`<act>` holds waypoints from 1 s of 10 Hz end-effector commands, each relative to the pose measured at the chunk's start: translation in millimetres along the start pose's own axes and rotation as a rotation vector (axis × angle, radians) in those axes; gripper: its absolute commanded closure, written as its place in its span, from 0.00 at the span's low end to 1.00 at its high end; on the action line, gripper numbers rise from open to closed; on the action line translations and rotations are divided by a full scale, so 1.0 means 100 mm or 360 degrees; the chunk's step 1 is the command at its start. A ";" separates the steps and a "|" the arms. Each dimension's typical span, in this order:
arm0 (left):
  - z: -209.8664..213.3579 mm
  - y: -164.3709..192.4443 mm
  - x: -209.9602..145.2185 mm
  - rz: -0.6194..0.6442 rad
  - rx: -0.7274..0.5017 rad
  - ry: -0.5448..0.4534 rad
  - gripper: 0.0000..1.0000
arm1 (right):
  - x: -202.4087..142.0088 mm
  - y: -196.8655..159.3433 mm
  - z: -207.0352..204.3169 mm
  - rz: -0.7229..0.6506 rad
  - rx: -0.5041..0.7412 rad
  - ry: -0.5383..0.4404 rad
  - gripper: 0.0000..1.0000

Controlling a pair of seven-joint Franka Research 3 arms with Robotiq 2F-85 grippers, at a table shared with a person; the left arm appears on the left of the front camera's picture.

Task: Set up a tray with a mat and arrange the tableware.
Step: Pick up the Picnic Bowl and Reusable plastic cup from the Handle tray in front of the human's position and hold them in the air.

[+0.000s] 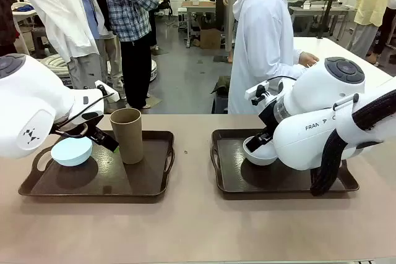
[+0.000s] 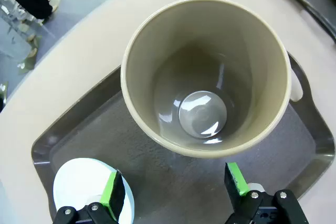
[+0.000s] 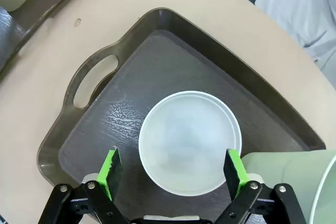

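Left gripper hangs beside the tan cup, jaws spread. Right gripper — same deal, over the white bowl.

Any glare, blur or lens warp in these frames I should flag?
Left wrist view: the tan cup has a bright glare spot on its glossy bottom; the table edge bows from the wide lens. Right wrist view: sheen on the tray beside the greyish white bowl; pale green cup soft at the corner. Front view: even light, faint shadows.
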State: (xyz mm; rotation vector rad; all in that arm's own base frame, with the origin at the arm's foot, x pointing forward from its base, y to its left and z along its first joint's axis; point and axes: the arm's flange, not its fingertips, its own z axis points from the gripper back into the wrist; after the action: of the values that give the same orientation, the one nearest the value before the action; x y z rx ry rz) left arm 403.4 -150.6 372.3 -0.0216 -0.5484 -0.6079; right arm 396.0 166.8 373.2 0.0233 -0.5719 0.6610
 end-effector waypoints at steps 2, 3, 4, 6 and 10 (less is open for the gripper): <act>0.00 0.00 -0.01 0.0000 0.0001 -0.0002 0.00 | 0.00 0.00 0.00 0.0000 0.0000 0.0000 0.00; 0.00 0.00 -0.01 0.0000 0.0001 -0.0002 0.00 | 0.00 0.00 0.00 0.0000 0.0000 0.0000 0.00; 0.00 0.00 -0.01 0.0000 0.0001 -0.0002 0.00 | 0.00 0.00 0.00 0.0000 0.0000 0.0000 0.00; 0.00 0.00 -0.01 0.0000 0.0001 -0.0002 0.00 | 0.00 0.00 0.00 0.0000 0.0000 0.0000 0.00; 0.00 0.00 -0.01 0.0000 0.0001 -0.0002 0.00 | 0.00 0.00 0.00 0.0000 0.0000 0.0000 0.00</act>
State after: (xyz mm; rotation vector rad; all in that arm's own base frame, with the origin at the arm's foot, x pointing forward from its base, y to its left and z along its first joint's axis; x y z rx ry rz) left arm 403.4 -150.6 372.3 -0.0217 -0.5484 -0.6078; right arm 396.1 166.8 373.3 0.0231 -0.5720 0.6608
